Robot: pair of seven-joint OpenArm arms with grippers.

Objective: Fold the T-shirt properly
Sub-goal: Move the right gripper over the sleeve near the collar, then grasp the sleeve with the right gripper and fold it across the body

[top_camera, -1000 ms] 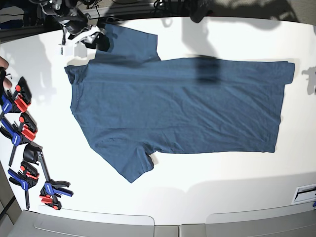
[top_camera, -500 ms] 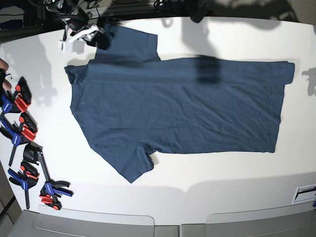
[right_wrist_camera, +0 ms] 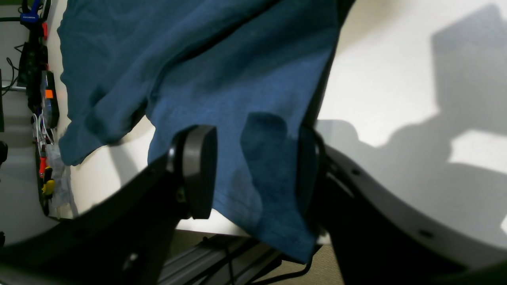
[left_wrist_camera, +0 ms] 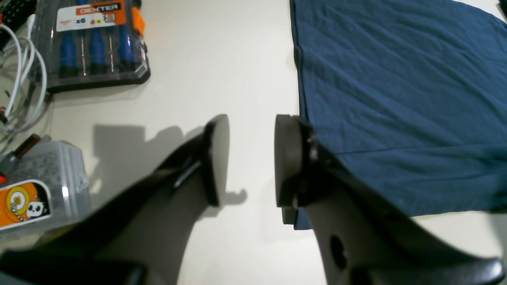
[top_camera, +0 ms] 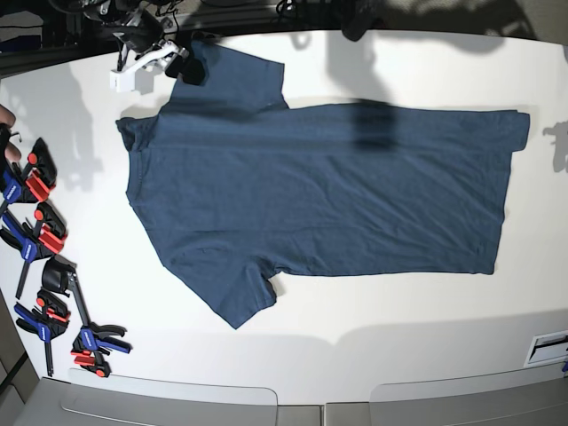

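Observation:
The dark navy T-shirt [top_camera: 319,195] lies spread flat on the white table [top_camera: 373,319], collar to the left and hem to the right. My right gripper [top_camera: 180,69] is at the far sleeve [top_camera: 235,75], by the table's back edge. In the right wrist view its jaws [right_wrist_camera: 253,174] stand open, with the sleeve cloth [right_wrist_camera: 198,59] hanging between the pads and lying against one of them. In the left wrist view my left gripper [left_wrist_camera: 247,158] is open over bare table beside the shirt's hem [left_wrist_camera: 396,99]. One of its fingers [left_wrist_camera: 293,158] overlaps the hem's corner.
Several red, blue and black clamps [top_camera: 40,240] lie along the table's left edge. In the left wrist view, a screwdriver set [left_wrist_camera: 91,39], a clear plastic box [left_wrist_camera: 39,190] and white cables [left_wrist_camera: 20,79] sit to the gripper's left. A white label [top_camera: 546,346] sits at the right edge.
My right gripper has crept toward the table's back edge at the far sleeve's corner. The shirt's outline on the table looks the same.

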